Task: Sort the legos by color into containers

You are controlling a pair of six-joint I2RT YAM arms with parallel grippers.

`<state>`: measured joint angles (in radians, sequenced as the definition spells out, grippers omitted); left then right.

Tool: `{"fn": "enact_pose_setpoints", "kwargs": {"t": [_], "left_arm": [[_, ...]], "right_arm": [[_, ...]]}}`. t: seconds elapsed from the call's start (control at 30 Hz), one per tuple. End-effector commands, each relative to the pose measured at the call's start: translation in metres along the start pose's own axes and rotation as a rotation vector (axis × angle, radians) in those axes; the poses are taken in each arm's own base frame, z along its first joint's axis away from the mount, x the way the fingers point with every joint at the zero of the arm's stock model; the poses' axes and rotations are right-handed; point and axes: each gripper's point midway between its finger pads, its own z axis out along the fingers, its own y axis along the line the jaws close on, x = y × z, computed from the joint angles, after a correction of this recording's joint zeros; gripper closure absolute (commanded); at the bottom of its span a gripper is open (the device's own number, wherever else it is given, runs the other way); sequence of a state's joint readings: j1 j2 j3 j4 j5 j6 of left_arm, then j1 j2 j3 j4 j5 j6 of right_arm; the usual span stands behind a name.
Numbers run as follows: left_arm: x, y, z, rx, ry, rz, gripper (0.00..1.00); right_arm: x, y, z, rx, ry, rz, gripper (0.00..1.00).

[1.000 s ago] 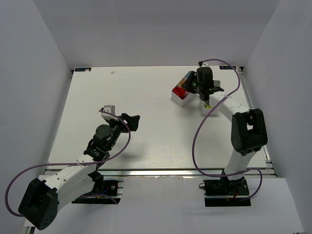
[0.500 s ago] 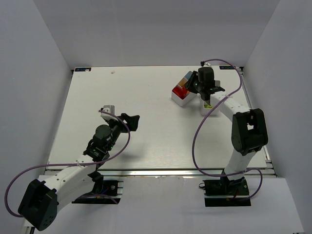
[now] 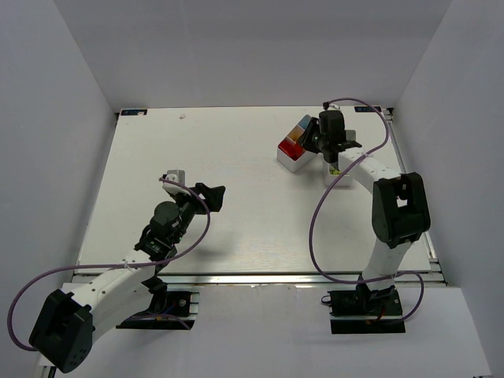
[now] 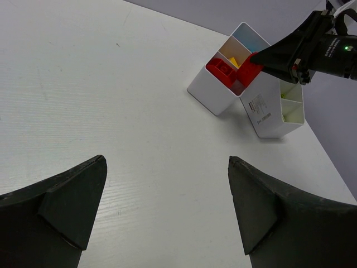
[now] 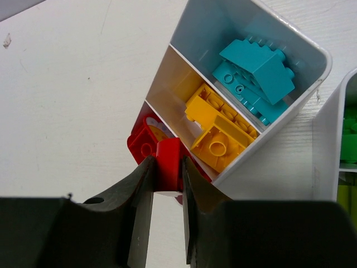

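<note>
Top view, containers: the three-colour container (image 3: 293, 163) and the green container (image 3: 334, 179) stand side by side near the far right corner of the surface (image 3: 236, 142). The right arm (image 3: 398, 209) covers most of the green one.
Top view, right fingers (image 3: 315, 142): over the red end of the three-colour container; too small here to read their grip.
Top view, left fingers (image 3: 213, 194): spread wide and empty over the near left part of the surface, well apart from both containers. Probably parked there to leave the other arm room.
Left wrist view, containers: the two appear to touch at one corner and splay apart from it.
Left wrist view, red lego (image 4: 249, 70): pinched at the tips of the right fingers, at the rim of the red compartment (image 4: 215, 62), where other red legos (image 4: 223, 71) already lie.
Right wrist view, right fingers (image 5: 138, 218): clamped on two opposite sides of the red lego, which fills the narrow gap between them.
Right wrist view, compartments: cyan legos (image 5: 256, 72) at one end, yellow legos (image 5: 220, 131) in the middle, red at the other end. The held lego is over the red ones; whether it touches them I cannot tell.
Right wrist view, green container: a green lego (image 5: 350, 131) and a lime lego (image 5: 347, 195) show at the picture's right edge.
Step in hand: likely releasing the lego among its own colour.
Progress: no loose lego shows in any view, so the sorting looks nearly finished.
</note>
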<state>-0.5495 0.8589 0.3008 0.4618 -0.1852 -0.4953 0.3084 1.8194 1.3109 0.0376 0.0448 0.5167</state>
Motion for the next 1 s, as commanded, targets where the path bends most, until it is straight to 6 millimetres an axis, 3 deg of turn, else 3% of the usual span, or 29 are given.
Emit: {"fn": "enact_pose_setpoints", "kwargs": {"t": [0.0,0.27,0.33,0.63,0.77,0.97], "left_arm": [[0.0,0.006,-0.002,-0.023,-0.004,0.001,0.02],[0.001,0.007,-0.002,-0.023,0.0,0.002,0.02],[0.002,0.007,-0.002,-0.025,-0.001,0.002,0.02],[0.002,0.008,-0.004,-0.027,-0.002,-0.005,0.02],[0.002,0.009,-0.005,-0.029,-0.005,-0.006,0.02],[0.002,0.008,-0.005,-0.027,-0.004,-0.006,0.02]], "right_arm": [[-0.004,0.0,0.003,-0.012,-0.026,-0.001,1.0],[-0.002,-0.002,0.005,-0.013,-0.025,-0.02,0.99],[-0.001,-0.003,0.005,-0.013,-0.021,-0.019,0.91],[-0.005,-0.007,0.005,-0.004,-0.031,-0.014,0.76],[-0.011,-0.011,0.004,-0.002,-0.04,-0.009,0.76],[-0.009,-0.009,0.004,-0.021,-0.034,-0.03,0.61]]}}
